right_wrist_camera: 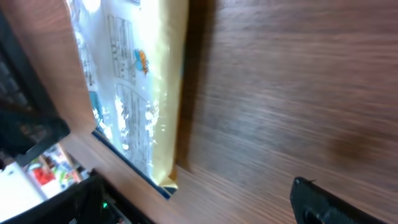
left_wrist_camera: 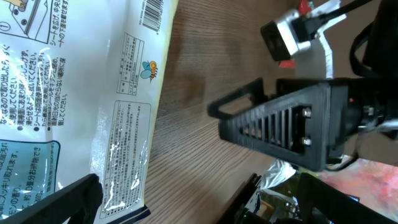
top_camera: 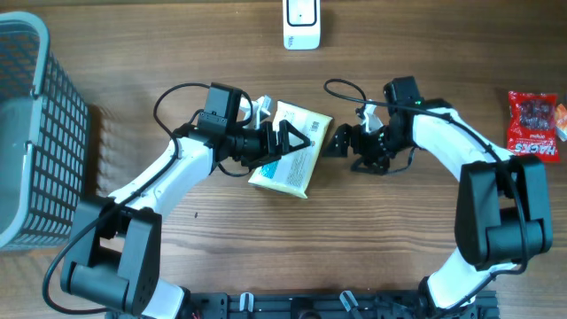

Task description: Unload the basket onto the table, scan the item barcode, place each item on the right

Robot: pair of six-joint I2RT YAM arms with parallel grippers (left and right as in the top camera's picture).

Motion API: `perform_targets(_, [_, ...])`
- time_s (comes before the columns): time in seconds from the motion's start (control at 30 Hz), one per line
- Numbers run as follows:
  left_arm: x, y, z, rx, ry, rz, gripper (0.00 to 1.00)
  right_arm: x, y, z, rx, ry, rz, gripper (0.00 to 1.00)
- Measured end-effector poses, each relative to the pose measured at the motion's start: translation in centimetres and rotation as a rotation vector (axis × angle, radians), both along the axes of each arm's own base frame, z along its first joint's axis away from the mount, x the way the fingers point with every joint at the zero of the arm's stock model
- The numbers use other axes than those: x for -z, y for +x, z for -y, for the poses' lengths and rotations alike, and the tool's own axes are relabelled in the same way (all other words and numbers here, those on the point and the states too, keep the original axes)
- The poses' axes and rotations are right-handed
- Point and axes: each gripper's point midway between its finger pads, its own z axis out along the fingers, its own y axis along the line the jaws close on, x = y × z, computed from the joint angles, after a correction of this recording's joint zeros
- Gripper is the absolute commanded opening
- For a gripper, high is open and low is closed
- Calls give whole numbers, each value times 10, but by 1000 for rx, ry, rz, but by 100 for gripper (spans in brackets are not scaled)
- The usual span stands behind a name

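Your arms [top_camera: 159,175] are white with black joints and looping cables [top_camera: 168,93]; left end effector [top_camera: 304,142] and right end effector [top_camera: 330,142] are black.

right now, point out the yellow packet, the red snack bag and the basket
yellow packet [top_camera: 291,171], overhead view, its lower half
red snack bag [top_camera: 534,124], overhead view, middle of its front
basket [top_camera: 64,142], overhead view, its mesh side wall

From overhead you look straight down on the whole table [top_camera: 399,257] from a distance, while your two wrist cameras sit low and very close, each angled along the wood at the packet [left_wrist_camera: 93,124], which all three views share.
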Motion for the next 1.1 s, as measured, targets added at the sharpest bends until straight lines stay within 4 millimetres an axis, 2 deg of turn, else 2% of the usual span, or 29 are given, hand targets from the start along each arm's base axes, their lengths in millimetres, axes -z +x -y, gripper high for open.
perform_targets(0.03, [0, 0, -1, -1, -1, 0, 92, -5, -1, 7, -3, -25, -19, 99])
perform_targets(0.1, [-5, 5, -8, -19, -5, 14, 91, -18, 9, 19, -3, -47, 1, 100])
perform_targets(0.2, [-22, 16, -35, -94, 10, 54, 91, -31, 25, 31, 4, -60, 56, 100])
perform_targets(0.3, [-27, 15, -81, -243, 174, 55, 96, -31, 29, 31, -8, -65, 81, 100])
perform_targets(0.33, [-23, 13, -92, -284, 240, 40, 97, -30, 32, 30, -11, -68, 97, 99])
perform_targets(0.37, [-8, 10, -119, -374, 393, 0, 98, -31, 43, 27, 2, -68, 139, 99])
perform_targets(0.4, [4, -4, -132, -401, 479, -69, 92, -31, 47, 23, 20, -66, 148, 89])
perform_targets(0.43, [14, -12, -152, -450, 591, -107, 84, -31, 51, 21, 30, -65, 157, 70])
perform_targets(0.47, [18, -13, -160, -471, 631, -116, 74, -30, 56, 18, 46, -63, 172, 59])
perform_targets(0.5, [21, -12, -163, -484, 648, -121, 67, -30, 60, 13, 55, -58, 188, 36])
perform_targets(0.57, [29, -10, -164, -485, 662, -131, 50, -26, 61, -2, 68, -46, 195, 12])
perform_targets(0.63, [37, -8, -159, -485, 645, -146, 43, -22, 60, -19, 64, -32, 207, 4])
perform_targets(0.77, [50, -6, -131, -415, 579, -155, 28, -22, 54, -59, 37, 5, 232, 4])
perform_targets(0.9, [61, -13, -102, -324, 560, -154, 23, -21, 46, -84, 28, -3, 230, 4])
perform_targets(1.0, [67, -20, -84, -265, 559, -153, 20, -17, 38, -97, 27, -20, 209, 4])
perform_targets(1.1, [71, -26, -75, -235, 560, -156, 19, 7, 35, -99, 40, -51, 153, 4])
